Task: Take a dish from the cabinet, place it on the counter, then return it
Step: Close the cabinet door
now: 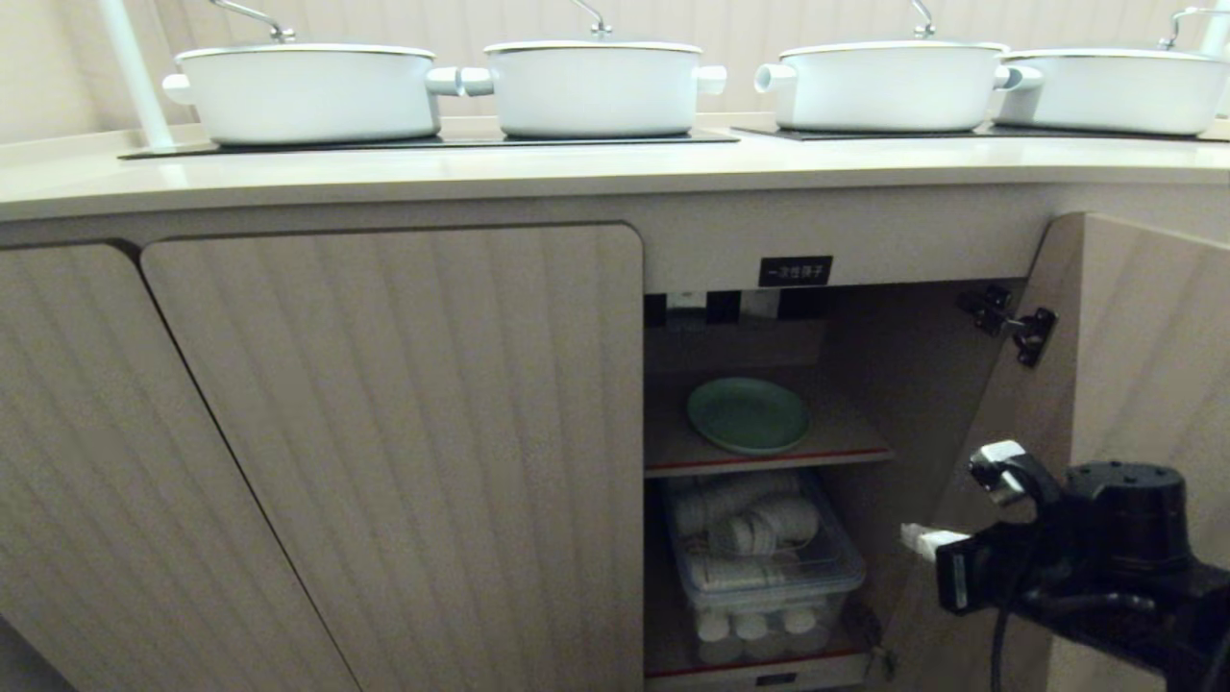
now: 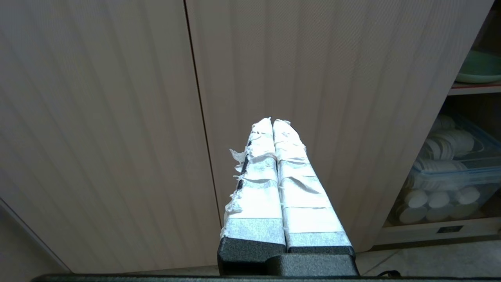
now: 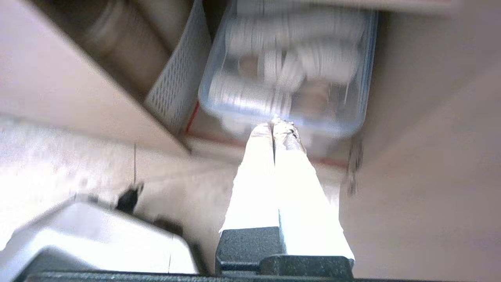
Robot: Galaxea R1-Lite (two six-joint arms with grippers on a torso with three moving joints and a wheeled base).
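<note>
The mint-green dish (image 1: pixel 748 414) lies flat on the upper wooden shelf inside the open cabinet (image 1: pixel 384 432); its edge also shows in the left wrist view (image 2: pixel 479 72). The cream counter (image 1: pixel 577 168) runs above. My right gripper (image 1: pixel 918 540) is shut and empty, low at the right of the opening, beside the swung-out door (image 1: pixel 1143 365), pointing toward the lower shelf's clear box (image 3: pixel 289 70). My left gripper (image 2: pixel 273 121) is shut with nothing in it, parked in front of the closed ribbed doors.
Several white lidded pots (image 1: pixel 307 91) stand on black glass panels on the counter. A clear plastic box of white cups (image 1: pixel 764 567) fills the lower shelf. A black door hinge (image 1: pixel 1009 322) juts out at the opening's upper right.
</note>
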